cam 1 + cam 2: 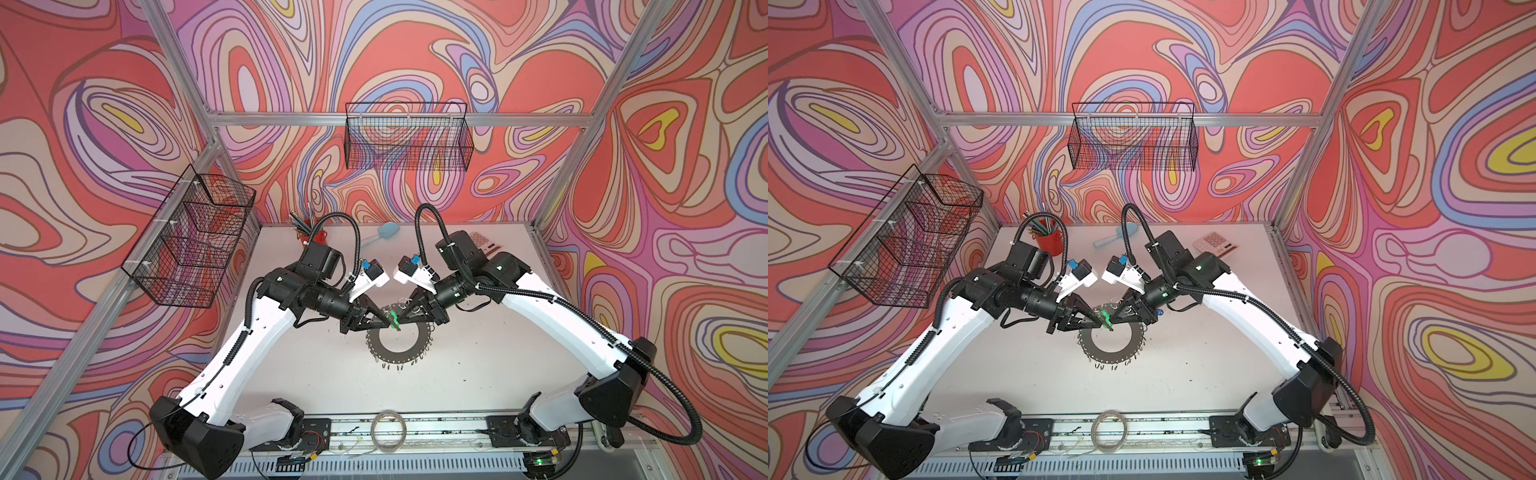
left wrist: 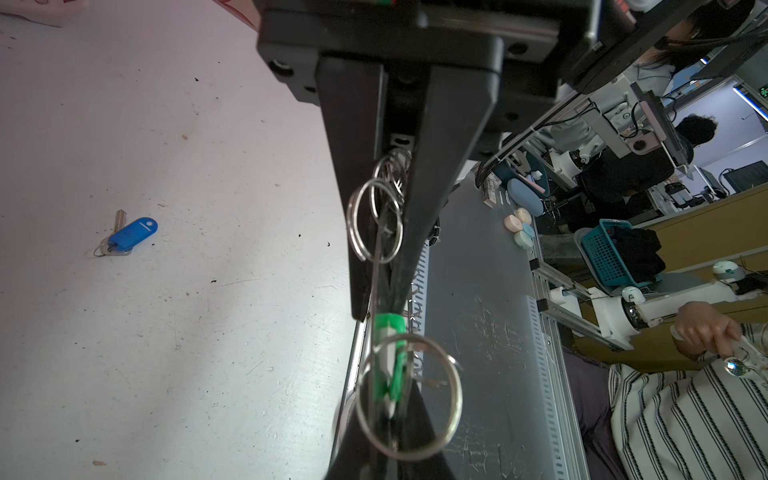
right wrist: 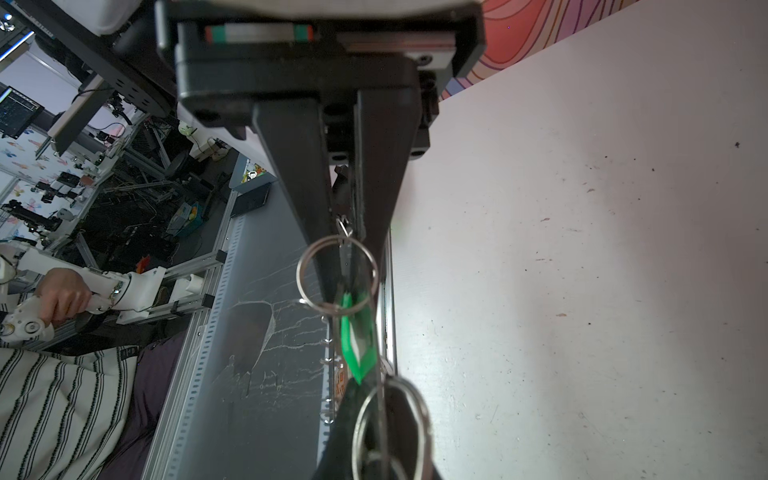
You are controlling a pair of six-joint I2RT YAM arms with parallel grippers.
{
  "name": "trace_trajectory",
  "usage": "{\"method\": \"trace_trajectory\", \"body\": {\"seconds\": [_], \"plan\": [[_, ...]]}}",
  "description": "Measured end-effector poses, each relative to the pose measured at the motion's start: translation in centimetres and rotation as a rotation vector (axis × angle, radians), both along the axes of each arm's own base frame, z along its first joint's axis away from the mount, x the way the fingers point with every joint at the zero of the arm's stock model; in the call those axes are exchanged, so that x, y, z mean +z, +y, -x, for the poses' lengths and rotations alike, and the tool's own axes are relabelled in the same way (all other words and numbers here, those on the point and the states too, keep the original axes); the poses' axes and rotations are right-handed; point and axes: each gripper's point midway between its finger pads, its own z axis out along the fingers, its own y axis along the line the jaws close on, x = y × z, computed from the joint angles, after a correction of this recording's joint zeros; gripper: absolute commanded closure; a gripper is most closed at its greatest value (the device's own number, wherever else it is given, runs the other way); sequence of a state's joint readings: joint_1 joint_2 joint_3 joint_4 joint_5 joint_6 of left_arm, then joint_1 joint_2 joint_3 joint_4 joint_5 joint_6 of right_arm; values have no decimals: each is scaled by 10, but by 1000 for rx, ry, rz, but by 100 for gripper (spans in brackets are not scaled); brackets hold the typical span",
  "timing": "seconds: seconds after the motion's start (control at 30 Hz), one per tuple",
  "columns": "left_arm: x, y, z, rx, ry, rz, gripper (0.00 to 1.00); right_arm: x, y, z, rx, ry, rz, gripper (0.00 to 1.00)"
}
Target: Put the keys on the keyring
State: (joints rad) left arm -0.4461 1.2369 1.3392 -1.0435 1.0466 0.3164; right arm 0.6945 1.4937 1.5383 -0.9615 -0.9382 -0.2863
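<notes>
1. White and scuffed, the table [image 1: 332, 374] has little dark specks all over it.
2. Swirly walls in red, pink, purple and yellow stand round it, with a silver metal frame [image 1: 291, 118] at the corners.
3. One black wire basket [image 1: 409, 137] hangs on the back wall, and a second wire basket [image 1: 189, 237] hangs on the left wall.
4. At the back of the table are a red cup [image 1: 1048, 243] of pens, a pale blue brush [image 1: 384, 232] and a calculator [image 1: 1214, 242].
5. A thin silver hoop [image 1: 388, 430] lies on the front rail.
6. The keyring [image 1: 419, 345] is held up over the middle of the table in both top views, with small rings all round its edge.
7. Over its far edge the two claws meet tip to tip.
8. The left claw [image 2: 372, 307] is squeezed tight on one end of the green key [image 2: 390, 361].
9. The right claw [image 3: 353, 245] is squeezed tight too. Its tips are at a silver ring [image 3: 336, 276] by the tag's other end. I cannot tell if it pinches the ring or the tag.
10. The blue key [image 2: 133, 235] lies flat on the table, away from the claws.
11. Past the table's front edge sits a person in a striped shirt [image 2: 685, 415].
</notes>
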Motion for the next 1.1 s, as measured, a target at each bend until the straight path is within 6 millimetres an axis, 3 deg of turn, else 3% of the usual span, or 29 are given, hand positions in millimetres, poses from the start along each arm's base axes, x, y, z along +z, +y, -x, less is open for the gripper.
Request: {"method": "trace_trajectory", "body": {"seconds": [0.1, 0.23, 0.43, 0.57, 0.67, 0.87, 1.1], "plan": [[3, 2, -2, 23, -34, -7, 75, 3, 2, -3, -26, -25, -7, 100], [8, 9, -15, 113, -101, -37, 61, 10, 4, -12, -116, -71, -19, 100], [33, 35, -28, 289, -220, -20, 53, 24, 0, -32, -258, -169, -59, 100], [52, 48, -22, 381, -260, 21, 48, 30, -4, -55, -374, -265, -64, 100], [68, 55, -22, 466, -267, 55, 49, 28, -5, -71, -458, -350, -44, 100], [95, 60, -42, 655, -127, 127, 57, 25, -3, -86, -579, -517, -22, 100], [80, 51, -67, 763, 109, 204, 60, 45, -9, -90, -677, -643, -89, 100]]}}
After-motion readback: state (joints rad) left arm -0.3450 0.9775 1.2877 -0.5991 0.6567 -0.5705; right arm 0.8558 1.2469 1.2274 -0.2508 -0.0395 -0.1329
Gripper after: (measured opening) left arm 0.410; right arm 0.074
